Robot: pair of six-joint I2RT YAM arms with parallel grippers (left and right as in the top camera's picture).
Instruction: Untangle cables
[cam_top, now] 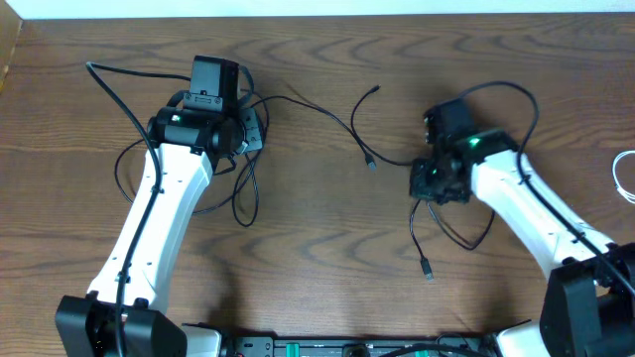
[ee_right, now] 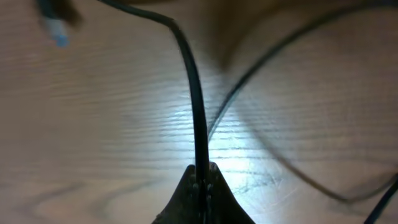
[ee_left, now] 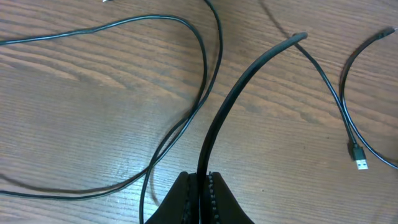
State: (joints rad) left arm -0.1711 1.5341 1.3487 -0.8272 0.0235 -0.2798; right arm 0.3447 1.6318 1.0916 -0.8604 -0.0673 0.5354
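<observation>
Hidden / unclear:
- Overhead: fingertips of both grippers are masked by their own dark wrist housings, so the grip can't be read from above.
- Right wrist view is soft and glare-washed. A blurred bluish plug end (ee_right: 56, 31) sits top left, type not identifiable.
- White cable (cam_top: 625, 177) is cut off by the right frame edge, with only a small loop showing.
- Black loops beside the left wrist overlap. Which strand crosses over which cannot be told.

Pose:
- Left arm (cam_top: 164, 218) reaches from the near-left corner up to the far-left part of the worktop (cam_top: 317, 248).
- Left gripper (ee_left: 202, 182) is closed tight on a black cable (ee_left: 236, 87), which rises from the fingers and arcs right to a free end.
- Right arm (cam_top: 526, 198) comes in from the near-right, with its wrist right of centre.
- Right gripper (ee_right: 202, 175) is pinched shut on a second black cable (ee_right: 193, 93), just above the wood.

Cables:
- Black strands lie spread across the worktop between and around both wrists.
- A USB plug (ee_left: 359, 160) rests flat on the wood, to the right in the left wrist view.

Writing:
- Plug and housing markings are too small to read.
</observation>
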